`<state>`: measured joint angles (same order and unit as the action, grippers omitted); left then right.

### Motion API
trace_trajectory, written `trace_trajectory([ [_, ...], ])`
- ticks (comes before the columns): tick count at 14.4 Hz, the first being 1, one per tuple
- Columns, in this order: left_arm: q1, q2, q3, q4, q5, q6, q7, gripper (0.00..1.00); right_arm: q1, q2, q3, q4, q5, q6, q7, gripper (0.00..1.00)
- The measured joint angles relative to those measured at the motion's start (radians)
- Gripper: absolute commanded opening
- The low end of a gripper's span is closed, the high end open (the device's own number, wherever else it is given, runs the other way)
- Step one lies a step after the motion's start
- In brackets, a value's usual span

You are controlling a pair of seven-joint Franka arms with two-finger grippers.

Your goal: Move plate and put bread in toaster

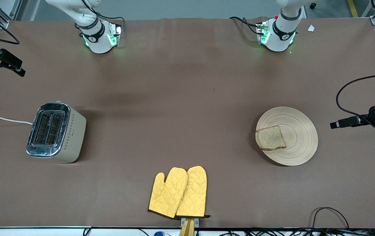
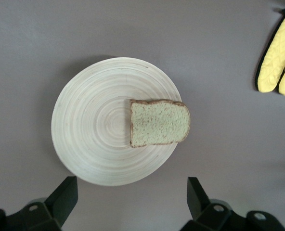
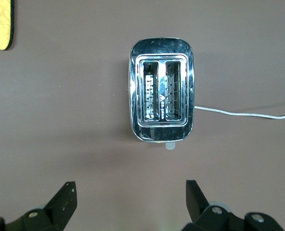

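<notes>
Closest to the front camera: two yellow oven mitts (image 1: pixel 178 192) lying side by side at the table edge, roughly mid-table. A bit farther from the camera there's one plate (image 1: pixel 297 134) toward the left arm's end, with a single slice of bread (image 1: pixel 270 138) sitting on it, off-centre and poking slightly past the rim on the side facing the toaster. At about the same depth, toward the right arm's end, sits one toaster (image 1: pixel 56 132) with two slots, both looking empty, white cord (image 1: pixel 4 120) trailing off the table's end.

Neither arm has touched anything yet. The left gripper (image 2: pixel 133 192) hovers high over the table just beside the plate, jaws spread wide, nothing in them. The right gripper (image 3: pixel 131 195) hovers above the table just beside the toaster, jaws also wide and empty; it looks like it's waiting.

My take on doing the first bit well: grab the plate at a bare stretch of rim away from the bread, keep it level and go slow, since that slice is already near the edge and could slide off. When it's bread time, pinch it by the crust and line it up edge-on with a slot.
</notes>
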<state>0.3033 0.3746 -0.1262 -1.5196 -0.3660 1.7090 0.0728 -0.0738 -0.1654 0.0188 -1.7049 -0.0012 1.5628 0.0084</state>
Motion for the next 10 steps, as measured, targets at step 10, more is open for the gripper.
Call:
trace_trajectory([
  [10,0.188,0.331,0.002,0.001,-0.231,0.088,0.593,0.88,0.0,0.0,0.0,-0.001,0.0,-0.001,0.0,1.0],
])
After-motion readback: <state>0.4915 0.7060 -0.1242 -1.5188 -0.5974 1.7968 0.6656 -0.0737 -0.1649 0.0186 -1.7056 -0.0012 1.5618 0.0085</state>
